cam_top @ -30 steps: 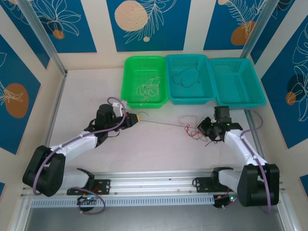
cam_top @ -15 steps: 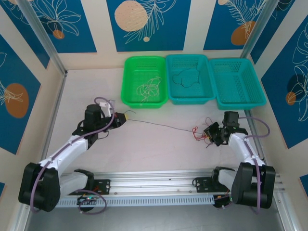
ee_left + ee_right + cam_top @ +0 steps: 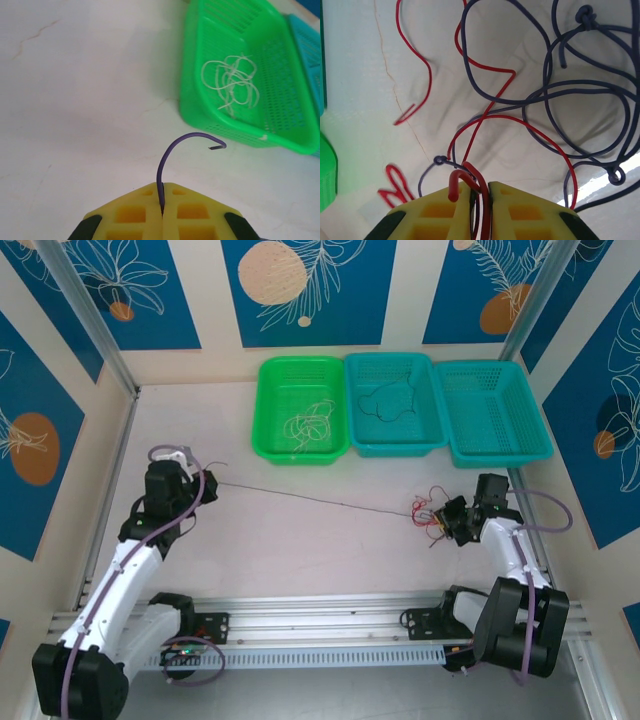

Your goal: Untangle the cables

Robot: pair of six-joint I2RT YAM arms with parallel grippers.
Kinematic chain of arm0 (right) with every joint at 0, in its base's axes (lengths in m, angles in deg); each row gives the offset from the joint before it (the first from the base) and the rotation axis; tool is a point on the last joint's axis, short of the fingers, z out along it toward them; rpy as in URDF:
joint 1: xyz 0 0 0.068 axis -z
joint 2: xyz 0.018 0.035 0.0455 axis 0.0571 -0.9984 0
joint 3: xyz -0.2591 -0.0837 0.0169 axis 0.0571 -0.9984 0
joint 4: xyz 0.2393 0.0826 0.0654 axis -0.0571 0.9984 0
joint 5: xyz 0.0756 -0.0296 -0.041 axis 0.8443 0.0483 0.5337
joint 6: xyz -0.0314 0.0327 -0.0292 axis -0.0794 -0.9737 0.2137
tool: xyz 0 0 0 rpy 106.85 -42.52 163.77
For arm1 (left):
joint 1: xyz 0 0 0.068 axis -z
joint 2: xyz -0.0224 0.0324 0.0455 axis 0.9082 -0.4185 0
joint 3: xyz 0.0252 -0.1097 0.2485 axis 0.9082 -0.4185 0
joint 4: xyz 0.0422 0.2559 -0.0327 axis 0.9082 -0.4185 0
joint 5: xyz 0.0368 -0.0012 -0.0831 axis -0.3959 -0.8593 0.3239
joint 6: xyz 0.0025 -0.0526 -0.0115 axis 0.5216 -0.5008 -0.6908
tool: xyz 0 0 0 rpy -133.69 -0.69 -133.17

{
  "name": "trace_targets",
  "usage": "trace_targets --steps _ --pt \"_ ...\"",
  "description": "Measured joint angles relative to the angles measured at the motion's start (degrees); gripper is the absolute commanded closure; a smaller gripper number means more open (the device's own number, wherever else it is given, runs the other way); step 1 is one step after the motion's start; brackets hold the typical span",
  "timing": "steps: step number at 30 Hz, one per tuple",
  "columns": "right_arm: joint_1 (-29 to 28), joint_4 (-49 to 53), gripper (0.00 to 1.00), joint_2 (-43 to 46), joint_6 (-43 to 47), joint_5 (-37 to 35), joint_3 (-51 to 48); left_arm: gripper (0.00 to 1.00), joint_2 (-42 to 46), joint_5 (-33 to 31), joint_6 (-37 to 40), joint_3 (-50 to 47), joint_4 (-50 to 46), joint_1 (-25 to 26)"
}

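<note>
You're working over a pale table (image 3: 300, 550), blue leaf-print walls (image 3: 330, 315) surrounding it, your left gripper (image 3: 162, 212) pinching a dark purple wire (image 3: 161, 175) curling beyond its fingertips, your right gripper (image 3: 480, 197) clamping a red strand (image 3: 471, 174), the cables (image 3: 428, 512) sprawling in red and purple loops just ahead

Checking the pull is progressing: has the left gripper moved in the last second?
Yes. The left gripper has slid left, away from the green basket, drawing the purple wire out longer.

arms (image 3: 125, 565): white links, black joints | lilac cables (image 3: 203, 485) along them | finger pads (image 3: 132, 215) yellow — square recesses
</note>
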Motion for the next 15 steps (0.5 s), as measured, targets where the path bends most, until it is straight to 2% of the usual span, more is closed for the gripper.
trace_targets --steps 9,12,15 --pt "2.7 0.7 0.79 3.5 0.2 0.2 -0.2 1.00 2.1 -11.4 -6.0 -0.4 -6.8 -4.0" --pt "1.6 -1.6 0.77 4.8 0.2 2.6 -1.4 1.00 2.5 -7.4 -6.6 -1.8 -3.1 -4.3" --pt "-3.8 -3.2 0.70 5.5 1.2 4.2 -1.7 1.00 -0.5 -0.7 -6.6 -2.8 0.4 -4.1"
